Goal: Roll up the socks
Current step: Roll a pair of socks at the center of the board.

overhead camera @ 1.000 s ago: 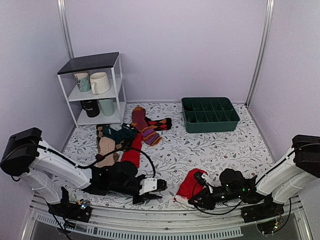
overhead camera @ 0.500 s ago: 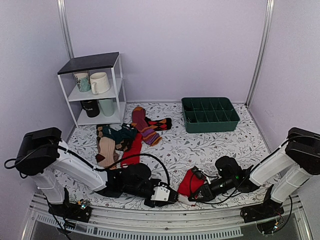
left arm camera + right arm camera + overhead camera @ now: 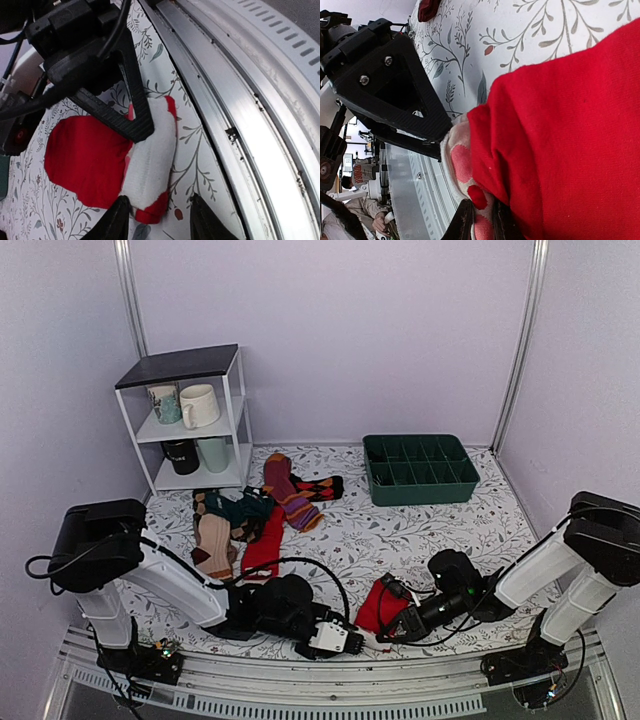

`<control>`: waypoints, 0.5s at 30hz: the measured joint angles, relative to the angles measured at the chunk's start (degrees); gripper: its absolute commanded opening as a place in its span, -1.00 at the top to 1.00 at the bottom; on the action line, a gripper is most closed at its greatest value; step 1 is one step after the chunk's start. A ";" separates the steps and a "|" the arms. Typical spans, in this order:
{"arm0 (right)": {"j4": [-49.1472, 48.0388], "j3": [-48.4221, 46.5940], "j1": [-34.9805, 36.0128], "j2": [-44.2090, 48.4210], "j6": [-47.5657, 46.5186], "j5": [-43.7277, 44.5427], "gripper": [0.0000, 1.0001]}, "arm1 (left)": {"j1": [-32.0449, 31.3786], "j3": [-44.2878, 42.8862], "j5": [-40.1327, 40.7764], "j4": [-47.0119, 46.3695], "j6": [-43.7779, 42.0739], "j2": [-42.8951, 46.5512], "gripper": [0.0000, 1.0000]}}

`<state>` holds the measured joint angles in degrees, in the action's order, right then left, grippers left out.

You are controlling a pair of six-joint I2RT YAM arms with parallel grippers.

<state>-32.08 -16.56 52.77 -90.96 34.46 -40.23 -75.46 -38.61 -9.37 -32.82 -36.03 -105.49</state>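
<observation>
Item: socks (image 3: 85, 160) — red knit bundle with a fuzzy cream-and-pink cuff, at the near edge of the floral table (image 3: 45, 210). My right claw (image 3: 482, 222) pinches the cuff; my left claw (image 3: 159, 222) gapes — fingers astride the cuff's end.

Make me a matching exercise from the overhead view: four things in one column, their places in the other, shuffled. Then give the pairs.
Things
1. red sock
2. green tray
3. cream mug
4. maroon striped sock

Places
A. on the white shelf, back left
B. front centre
C. back right
D. lying flat just right of the shelf

Pairs: 1-B, 2-C, 3-A, 4-D
</observation>
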 measured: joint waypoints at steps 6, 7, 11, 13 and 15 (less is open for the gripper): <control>-0.28 -0.11 -0.09 -0.55 -0.04 -0.66 0.74 | -0.20 0.63 1.79 -4.70 -1.57 -0.09 0.14; -0.35 -0.11 -0.09 -0.61 -0.04 -0.74 0.74 | -0.20 0.61 1.88 -4.92 -1.92 -0.20 0.16; -0.35 -0.15 -0.09 -0.63 -0.04 -0.81 0.74 | -0.26 -0.61 1.90 -4.48 -2.64 -2.34 0.17; -0.37 -0.15 -0.11 -0.66 -0.04 -0.81 0.74 | -0.26 -0.76 1.77 -4.00 -2.78 -3.02 0.17; -0.44 -0.22 -0.15 -0.85 -0.04 -1.01 0.74 | -0.26 -0.85 1.51 -3.69 -2.78 -3.19 0.17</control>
<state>-32.51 -16.78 52.62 -91.81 34.41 -41.23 -75.72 -39.46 -7.86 -36.51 -38.81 -108.68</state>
